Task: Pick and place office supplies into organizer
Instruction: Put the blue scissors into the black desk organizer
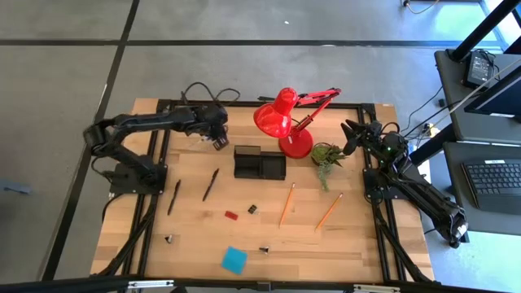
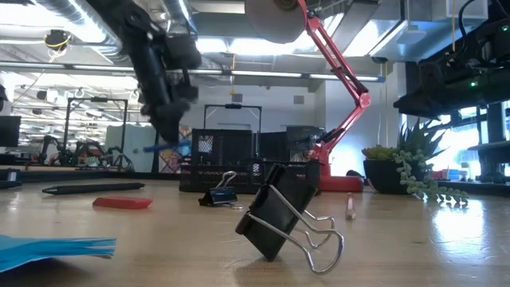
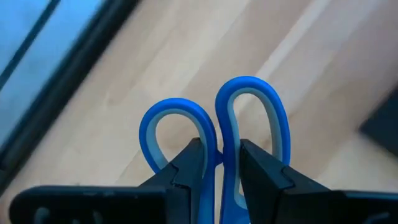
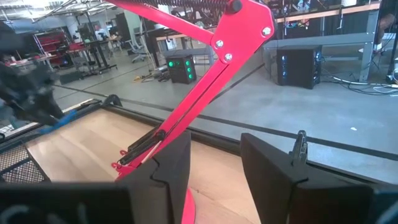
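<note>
Scissors held above the desk

Sticky notes [image 1: 234,260] lie nearest, pencils [image 1: 286,204] mid-desk; beyond, the left gripper [image 3: 219,163] pinches the blue scissors [image 3: 249,112] just left of the organizer [image 1: 260,163]; the right gripper [image 4: 214,163] waits open beside the lamp [image 1: 286,122]

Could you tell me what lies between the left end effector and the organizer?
Only bare table in the high view; the left end effector holds the scissors beside the organizer.

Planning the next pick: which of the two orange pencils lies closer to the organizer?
The left pencil, lying just below the organizer's right end. The other pencil lies farther right, below the potted plant.
</note>
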You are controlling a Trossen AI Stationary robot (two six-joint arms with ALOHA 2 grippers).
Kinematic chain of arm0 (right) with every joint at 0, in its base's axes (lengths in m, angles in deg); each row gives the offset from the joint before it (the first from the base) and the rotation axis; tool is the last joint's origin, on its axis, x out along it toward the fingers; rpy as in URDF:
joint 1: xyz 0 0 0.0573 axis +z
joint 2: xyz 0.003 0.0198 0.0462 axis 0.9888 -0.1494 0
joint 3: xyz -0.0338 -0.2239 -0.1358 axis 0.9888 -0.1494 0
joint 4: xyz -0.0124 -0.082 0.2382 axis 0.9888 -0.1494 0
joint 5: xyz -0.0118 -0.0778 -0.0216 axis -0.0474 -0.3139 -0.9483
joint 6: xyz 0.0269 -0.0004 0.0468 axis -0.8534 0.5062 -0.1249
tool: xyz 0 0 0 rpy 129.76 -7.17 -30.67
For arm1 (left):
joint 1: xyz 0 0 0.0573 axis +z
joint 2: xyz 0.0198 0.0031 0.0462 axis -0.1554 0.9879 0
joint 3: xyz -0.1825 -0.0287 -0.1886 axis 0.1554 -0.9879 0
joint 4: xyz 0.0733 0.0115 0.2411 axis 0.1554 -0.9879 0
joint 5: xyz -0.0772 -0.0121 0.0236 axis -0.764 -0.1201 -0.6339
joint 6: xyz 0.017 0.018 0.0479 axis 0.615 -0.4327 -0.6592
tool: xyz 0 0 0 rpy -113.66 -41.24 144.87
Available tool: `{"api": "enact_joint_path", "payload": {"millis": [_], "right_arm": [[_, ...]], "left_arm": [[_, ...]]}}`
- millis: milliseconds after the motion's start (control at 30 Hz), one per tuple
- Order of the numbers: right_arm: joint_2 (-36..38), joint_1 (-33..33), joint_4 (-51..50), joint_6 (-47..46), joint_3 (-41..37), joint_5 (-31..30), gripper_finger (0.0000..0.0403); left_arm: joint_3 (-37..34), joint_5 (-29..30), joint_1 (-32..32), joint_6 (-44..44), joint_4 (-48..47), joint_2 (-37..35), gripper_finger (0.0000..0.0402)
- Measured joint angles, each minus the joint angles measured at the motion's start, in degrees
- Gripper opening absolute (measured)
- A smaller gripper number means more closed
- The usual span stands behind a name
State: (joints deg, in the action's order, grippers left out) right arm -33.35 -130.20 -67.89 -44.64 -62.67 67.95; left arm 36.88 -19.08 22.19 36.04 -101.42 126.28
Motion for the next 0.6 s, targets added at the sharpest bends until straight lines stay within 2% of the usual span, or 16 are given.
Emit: {"api": "enact_joint_path", "payload": {"millis": [233,467,600], "right_arm": [[0.0,0.0,0.0,0.0,0.0,0.0,0.0145],[0.0,0.0,0.0,0.0,0.0,0.0,0.0145],[0.0,0.0,0.0,-0.2,0.0,0.0,0.0145]], "left_arm": [[0.0,-3.5,-1.4,-1.2,5.5,-10.8,0.0080],[0.0,-14.2,-2.6,-4.7,16.3,-18.3,0.0079],[-4.0,-20.2,-3.5,-5.0,28.1,-21.2,0.0079]]}}
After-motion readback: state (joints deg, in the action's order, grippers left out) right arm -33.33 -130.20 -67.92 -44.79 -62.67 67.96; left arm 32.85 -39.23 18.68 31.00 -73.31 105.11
